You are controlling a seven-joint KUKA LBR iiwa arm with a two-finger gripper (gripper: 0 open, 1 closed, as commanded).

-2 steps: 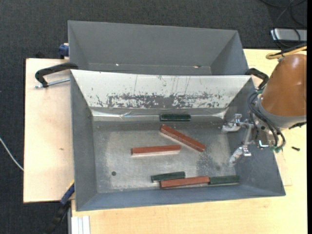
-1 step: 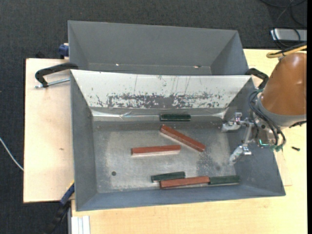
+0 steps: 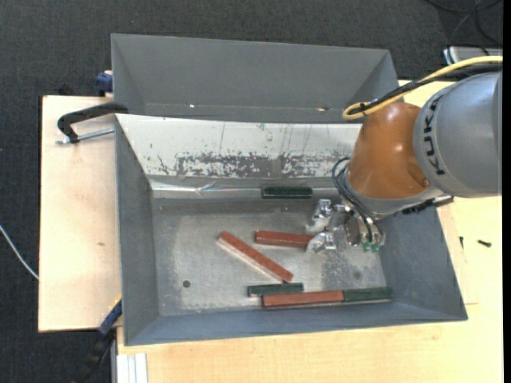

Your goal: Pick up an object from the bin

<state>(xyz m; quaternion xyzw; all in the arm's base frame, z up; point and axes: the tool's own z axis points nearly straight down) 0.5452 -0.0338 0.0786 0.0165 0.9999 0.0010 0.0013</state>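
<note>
My gripper (image 3: pixel 323 228) hangs low over the right half of the bin floor, its metal fingers pointing left. A short reddish-brown bar (image 3: pixel 281 238) lies just left of it, its right end at the fingertips; whether they touch it is unclear. A longer pale-red bar (image 3: pixel 254 256) lies slantwise below and to the left.
Along the front wall lie a red-brown bar (image 3: pixel 303 298), a dark green bar (image 3: pixel 275 290) and another dark green one (image 3: pixel 367 294). A further dark green bar (image 3: pixel 287 191) rests at the back wall. The arm with its orange cover comes in from the right.
</note>
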